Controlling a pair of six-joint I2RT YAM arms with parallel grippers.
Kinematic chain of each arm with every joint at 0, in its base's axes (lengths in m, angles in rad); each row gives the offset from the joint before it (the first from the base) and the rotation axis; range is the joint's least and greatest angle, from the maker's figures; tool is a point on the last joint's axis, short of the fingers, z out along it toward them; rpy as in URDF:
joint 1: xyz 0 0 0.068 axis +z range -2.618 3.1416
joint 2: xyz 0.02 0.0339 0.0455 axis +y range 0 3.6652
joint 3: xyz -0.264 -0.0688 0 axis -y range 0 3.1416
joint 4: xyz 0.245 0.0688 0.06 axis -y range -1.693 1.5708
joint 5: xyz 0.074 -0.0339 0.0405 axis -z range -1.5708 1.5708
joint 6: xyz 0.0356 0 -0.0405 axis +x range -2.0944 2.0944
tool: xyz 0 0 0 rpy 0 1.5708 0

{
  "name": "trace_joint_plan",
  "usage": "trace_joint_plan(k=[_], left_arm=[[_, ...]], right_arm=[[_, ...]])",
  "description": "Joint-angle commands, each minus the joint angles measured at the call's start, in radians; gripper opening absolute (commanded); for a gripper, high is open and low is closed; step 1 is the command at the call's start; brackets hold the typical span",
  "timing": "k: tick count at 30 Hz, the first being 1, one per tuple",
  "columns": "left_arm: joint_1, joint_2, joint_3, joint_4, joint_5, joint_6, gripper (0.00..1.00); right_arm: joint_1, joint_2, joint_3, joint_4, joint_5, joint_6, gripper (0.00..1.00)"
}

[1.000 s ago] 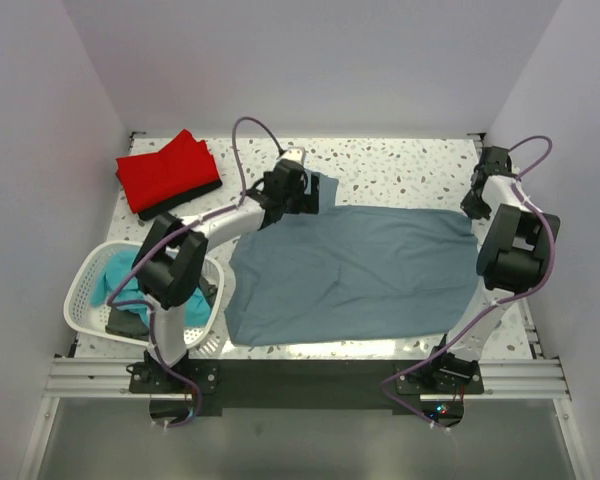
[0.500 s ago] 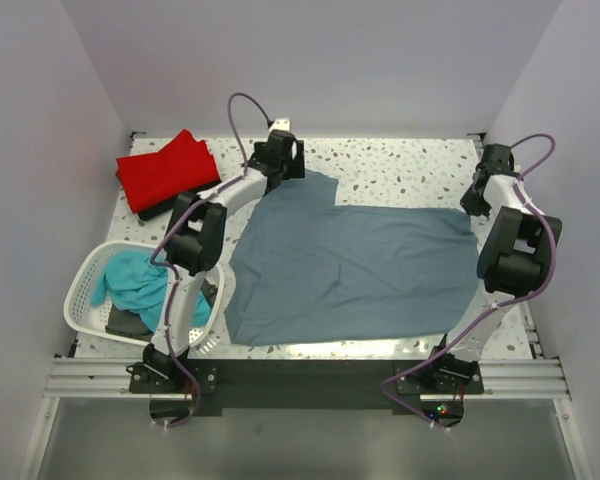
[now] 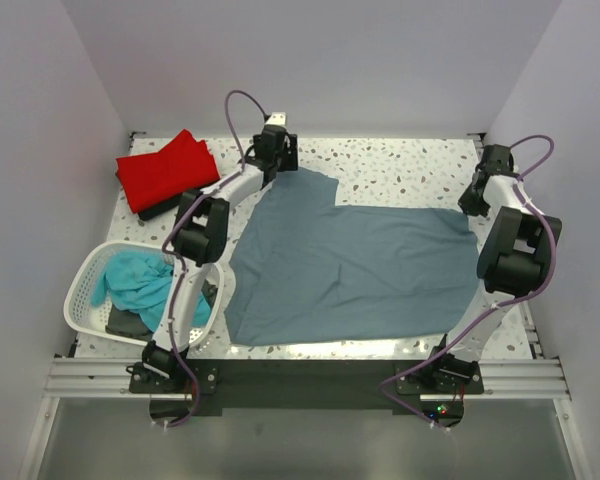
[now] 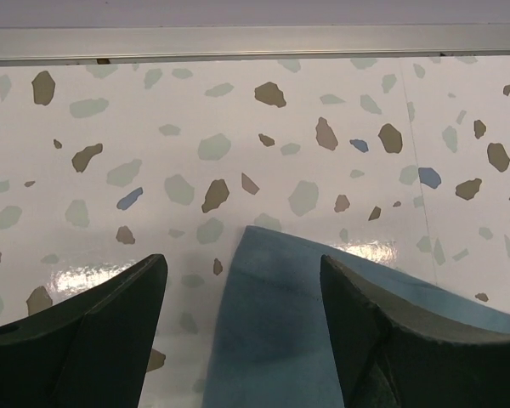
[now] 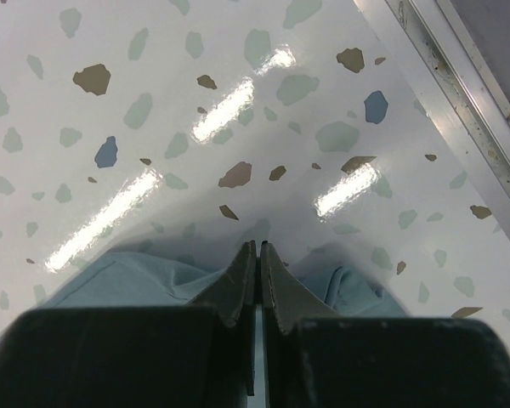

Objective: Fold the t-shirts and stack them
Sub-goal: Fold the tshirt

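Note:
A grey-blue t-shirt (image 3: 350, 265) lies spread flat across the middle of the table. My left gripper (image 3: 277, 152) is open at the far back, just past the shirt's back-left corner. In the left wrist view that corner (image 4: 280, 331) lies flat between my open fingers (image 4: 110, 323). My right gripper (image 3: 472, 205) sits at the shirt's back-right corner. In the right wrist view it (image 5: 257, 248) is shut, with bunched cloth (image 5: 136, 272) rising to both sides of the fingers. A folded red shirt (image 3: 165, 168) lies on a black one at the back left.
A white basket (image 3: 85, 275) at the front left holds a teal shirt (image 3: 135, 285) and a dark garment. An aluminium rail (image 4: 255, 42) and walls close the table's back and sides. Bare speckled tabletop (image 3: 400, 165) shows behind the shirt.
My left gripper moved toward the back of the table and now stands open over the shirt's back-left corner. The right arm has not moved.

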Motion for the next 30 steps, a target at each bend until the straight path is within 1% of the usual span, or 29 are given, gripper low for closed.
trace_joint_plan(k=[1,10,24,27,30], left_arm=[[0.028,0.021,0.057,0.072,0.046,0.028,0.77],[0.039,0.073,0.110,0.081,0.086,0.050,0.75],[0.039,0.085,0.106,0.083,0.142,0.016,0.73],[0.038,0.089,0.103,0.074,0.152,0.007,0.71],[0.038,0.089,0.090,0.075,0.157,-0.003,0.67]], right_arm=[[-0.001,-0.032,-0.004,0.014,-0.018,0.011,0.00],[-0.001,-0.023,-0.006,0.017,-0.027,0.013,0.00],[-0.001,-0.001,0.001,0.015,-0.032,0.014,0.00],[-0.001,0.005,-0.001,0.015,-0.036,0.019,0.00],[-0.001,0.005,-0.002,0.018,-0.036,0.019,0.00]])
